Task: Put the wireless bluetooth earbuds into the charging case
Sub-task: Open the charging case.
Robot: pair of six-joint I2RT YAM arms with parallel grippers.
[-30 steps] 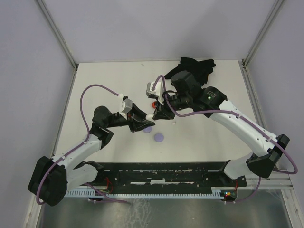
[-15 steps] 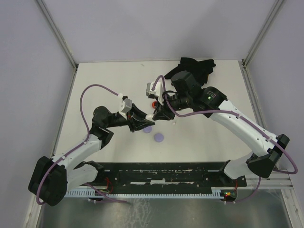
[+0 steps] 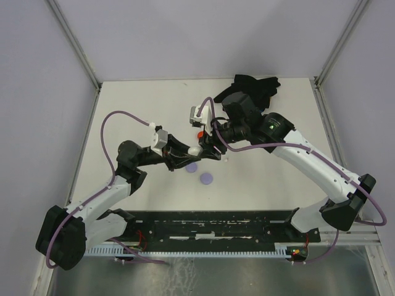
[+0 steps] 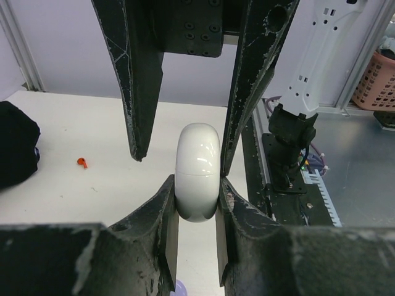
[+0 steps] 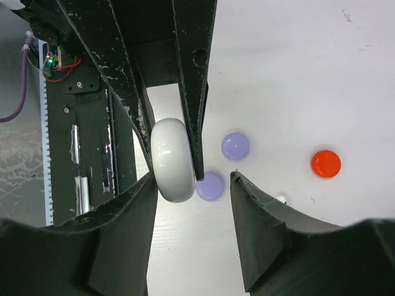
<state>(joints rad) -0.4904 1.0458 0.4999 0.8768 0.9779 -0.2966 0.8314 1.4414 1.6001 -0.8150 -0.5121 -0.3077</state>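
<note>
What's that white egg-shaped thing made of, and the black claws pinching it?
The charging case looks like glossy moulded plastic: a smooth white shell with soft reflections and a faint seam across it. The fingers of the left gripper look like matte black plastic or coated metal, I can't tell which. Pale scratches and scuffs mark their edges.

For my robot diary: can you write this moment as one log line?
left gripper: clamps white case | right gripper: jaws open around it

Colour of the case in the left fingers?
Glossy white rounded plastic charging case; clearest in left wrist view.
</note>
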